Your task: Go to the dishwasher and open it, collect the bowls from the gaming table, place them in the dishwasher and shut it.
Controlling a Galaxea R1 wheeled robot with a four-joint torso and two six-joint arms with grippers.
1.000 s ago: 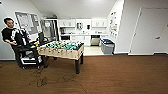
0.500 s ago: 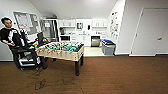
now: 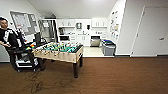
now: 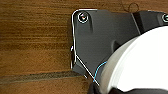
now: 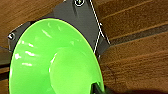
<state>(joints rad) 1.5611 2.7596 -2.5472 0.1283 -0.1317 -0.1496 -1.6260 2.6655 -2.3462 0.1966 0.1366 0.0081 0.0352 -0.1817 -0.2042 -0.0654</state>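
Note:
At the far end of the room the dishwasher (image 3: pixel 95 41) shows as a steel front among white kitchen cabinets, its door closed. A light green bowl (image 5: pixel 50 57) hangs close over the wooden floor in the right wrist view, and my right gripper (image 5: pixel 97 88) is shut on its rim. In the left wrist view a white round bowl (image 4: pixel 140 62) also hangs over the floor, with my left gripper (image 4: pixel 96 88) shut at its edge. The gaming table is in view ahead on the left.
A table-football table (image 3: pixel 60 51) stands ahead on the left. Beside it a person (image 3: pixel 7 37) stands at a black cart (image 3: pixel 22 58). Grey bins (image 3: pixel 108 47) sit by the right wall before the kitchen. Brown floor (image 3: pixel 120 75) stretches ahead on the right.
The whole head view has crept forward: the table-football table and the kitchen look slightly larger. The person by the cart has shifted a little.

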